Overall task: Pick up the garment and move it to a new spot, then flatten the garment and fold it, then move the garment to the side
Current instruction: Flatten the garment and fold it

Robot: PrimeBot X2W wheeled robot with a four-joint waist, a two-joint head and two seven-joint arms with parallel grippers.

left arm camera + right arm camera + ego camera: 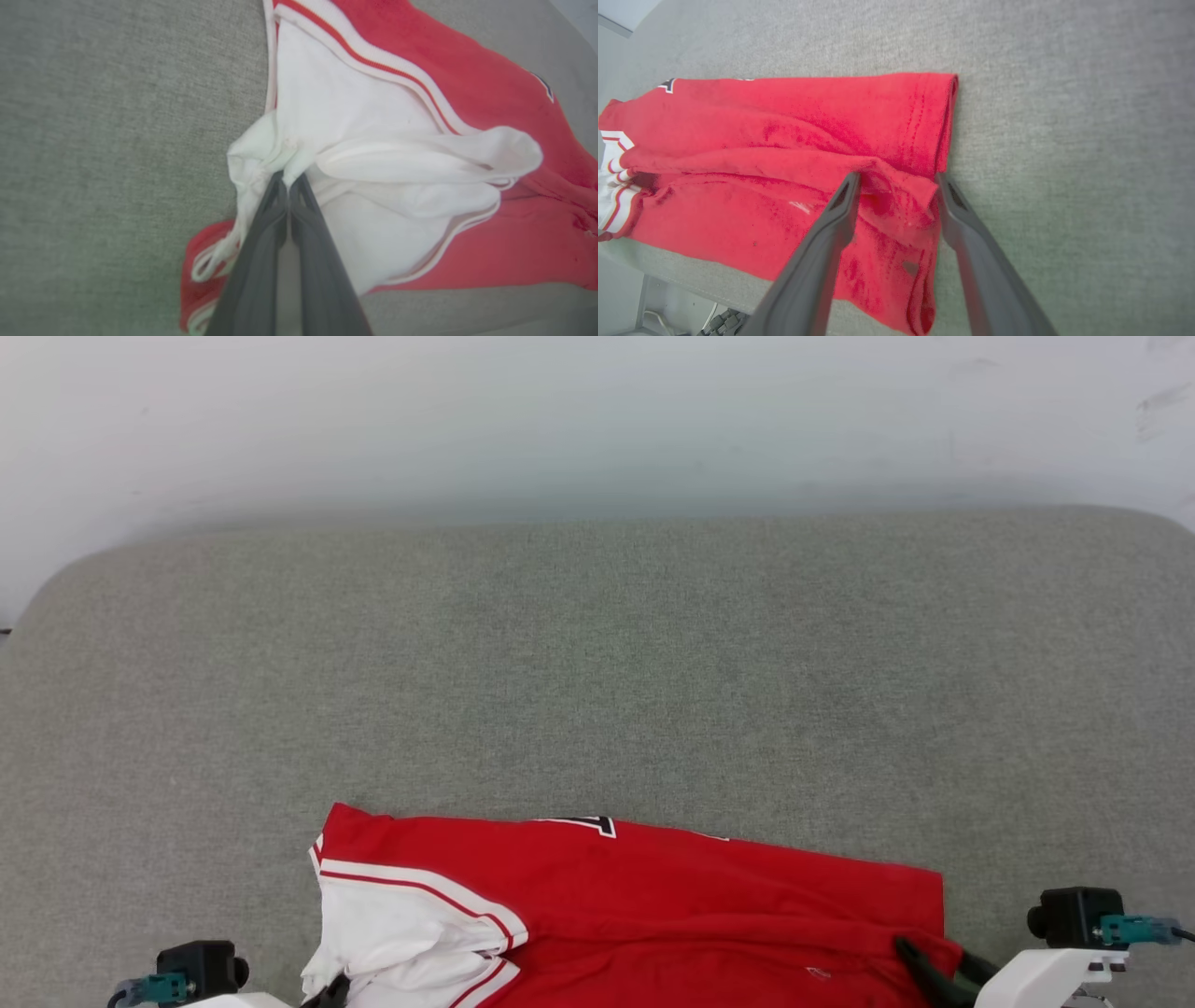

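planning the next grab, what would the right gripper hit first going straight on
Probably the garment: its raised fold sits between the open fingers of the right gripper, though depth is unclear.

Seems a lab — grey felt table (597, 663) (round-cornered), bare white wall (597, 411).

No complete text, number or brand is legible. The red jersey garment (672, 887) carries one lettering fragment (586, 823), black with a white edge, at its far folded edge, left of centre. Only part of one character shows, which is not enough to identify it. The lettering fragment (544, 87) is equally unreadable in the left wrist view, and in the right wrist view (667, 85). A small white mark (819, 973) on the red cloth near the right end is too small to read.
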